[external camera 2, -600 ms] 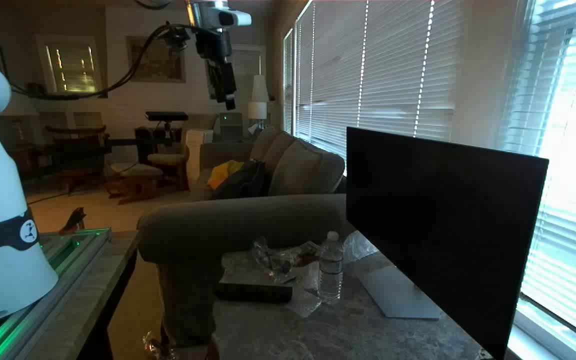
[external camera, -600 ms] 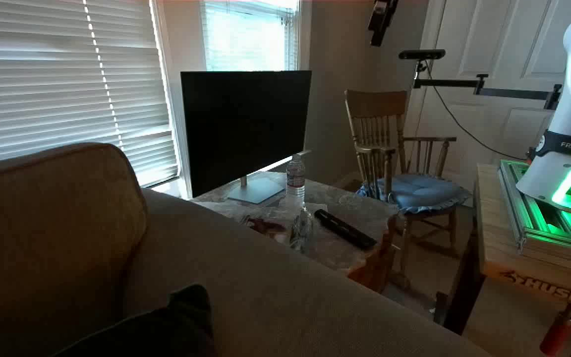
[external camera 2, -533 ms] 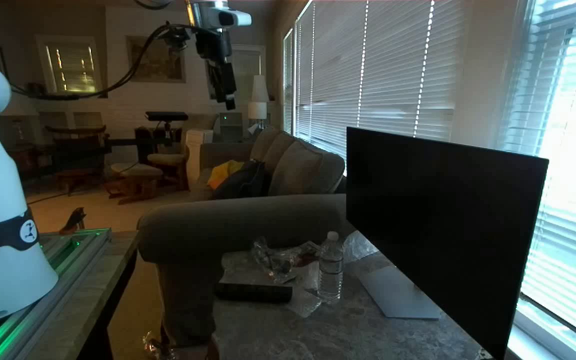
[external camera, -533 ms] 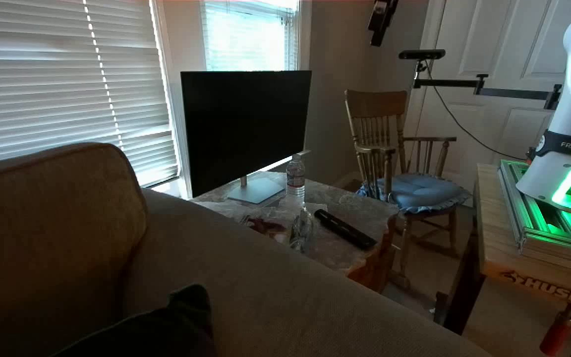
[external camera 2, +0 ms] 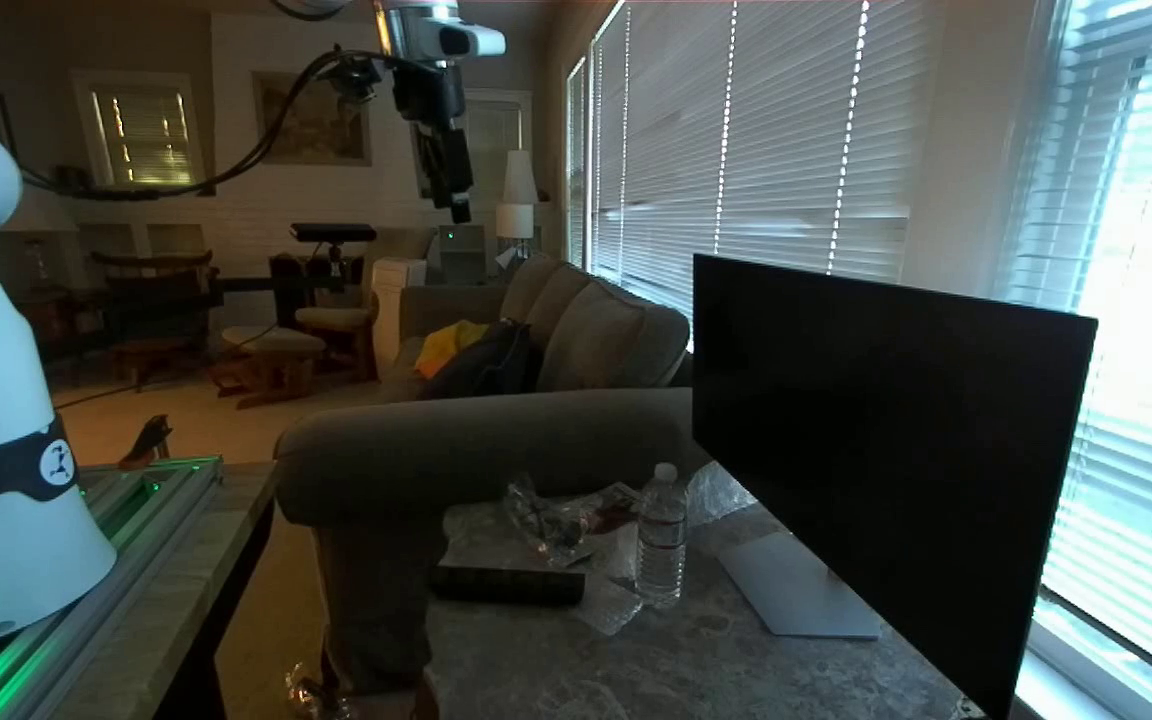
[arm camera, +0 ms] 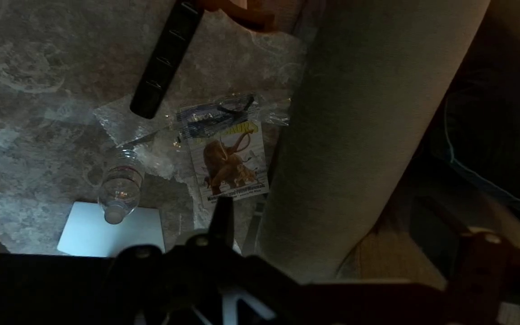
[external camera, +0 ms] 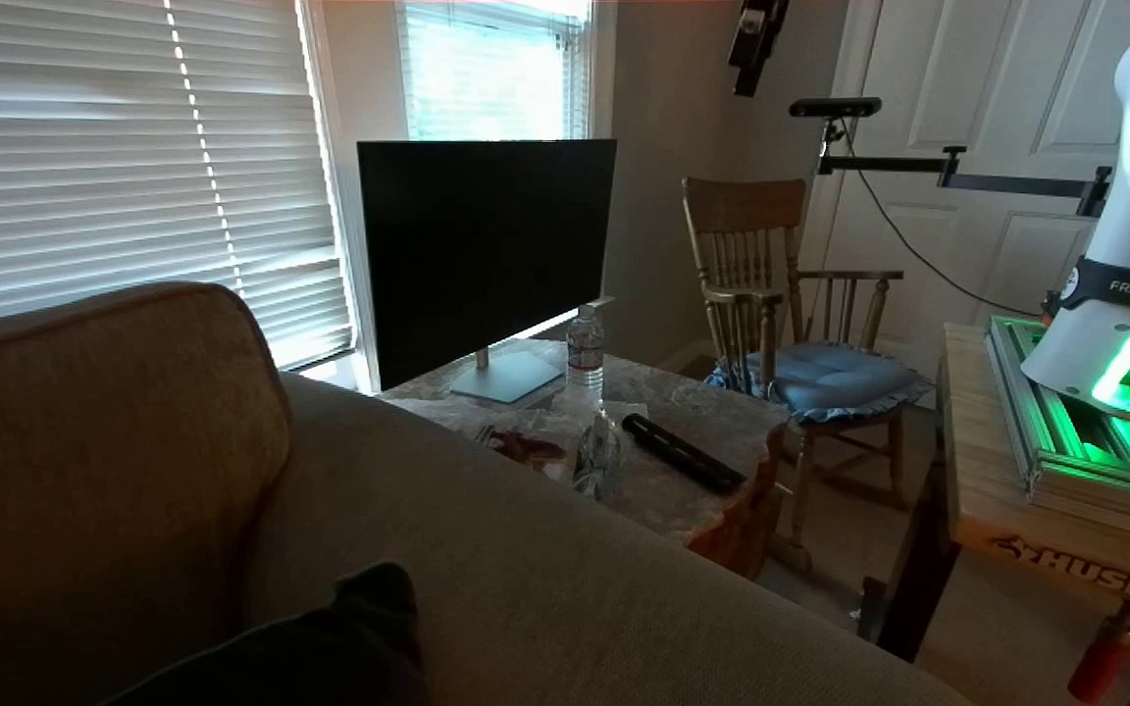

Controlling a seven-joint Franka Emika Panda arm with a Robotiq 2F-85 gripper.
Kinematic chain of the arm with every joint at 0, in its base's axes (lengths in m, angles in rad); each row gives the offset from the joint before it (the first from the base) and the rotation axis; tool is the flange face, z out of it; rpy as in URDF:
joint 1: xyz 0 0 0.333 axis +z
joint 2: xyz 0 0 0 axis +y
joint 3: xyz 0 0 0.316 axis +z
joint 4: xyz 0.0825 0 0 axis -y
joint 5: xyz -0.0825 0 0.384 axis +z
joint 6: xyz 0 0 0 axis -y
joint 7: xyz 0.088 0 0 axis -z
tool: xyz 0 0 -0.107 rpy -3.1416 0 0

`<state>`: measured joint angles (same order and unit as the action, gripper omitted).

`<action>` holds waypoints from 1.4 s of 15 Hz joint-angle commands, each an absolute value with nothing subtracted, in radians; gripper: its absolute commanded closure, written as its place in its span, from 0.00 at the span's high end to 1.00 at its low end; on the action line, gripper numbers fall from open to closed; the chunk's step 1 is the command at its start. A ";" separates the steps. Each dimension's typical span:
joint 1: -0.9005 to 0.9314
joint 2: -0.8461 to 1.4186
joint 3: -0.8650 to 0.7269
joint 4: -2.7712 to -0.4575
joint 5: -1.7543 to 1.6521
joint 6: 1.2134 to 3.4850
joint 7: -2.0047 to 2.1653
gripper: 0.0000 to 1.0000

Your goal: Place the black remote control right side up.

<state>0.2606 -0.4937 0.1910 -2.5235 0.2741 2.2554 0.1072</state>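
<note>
The black remote control (external camera: 683, 453) is a slim black bar lying along the grey marbled table (external camera 2: 706, 660). It shows in both exterior views (external camera 2: 508, 586). In the wrist view the remote control (arm camera: 165, 61) lies slanted at the upper left, with several small light marks along it. Which of its faces is up I cannot tell. My gripper (external camera 2: 459, 212) points down, high above the sofa arm and well above the table. In the wrist view the gripper (arm camera: 327, 219) is open, its fingers wide apart with nothing between them. The remote control lies outside the jaws.
A clear water bottle (external camera 2: 662, 540) stands near the remote, beside the big black screen (external camera 2: 886, 450) on its silver base (external camera 2: 801, 590). Clear plastic wrap (external camera 2: 546, 525) and a picture booklet (arm camera: 230, 167) lie on the table. The sofa arm (external camera 2: 496, 440) borders the table.
My gripper has come down very slightly. The remote control and the other things have not moved.
</note>
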 commanded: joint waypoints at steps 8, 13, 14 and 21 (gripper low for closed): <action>0.206 -0.187 0.049 -2.522 0.326 2.468 -0.087 1.00; 0.187 -0.038 0.035 -2.511 0.418 2.547 -0.206 1.00; 0.182 -0.009 0.037 -2.506 0.455 2.559 -0.252 1.00; 0.107 0.186 0.090 -2.460 0.638 2.655 -0.412 1.00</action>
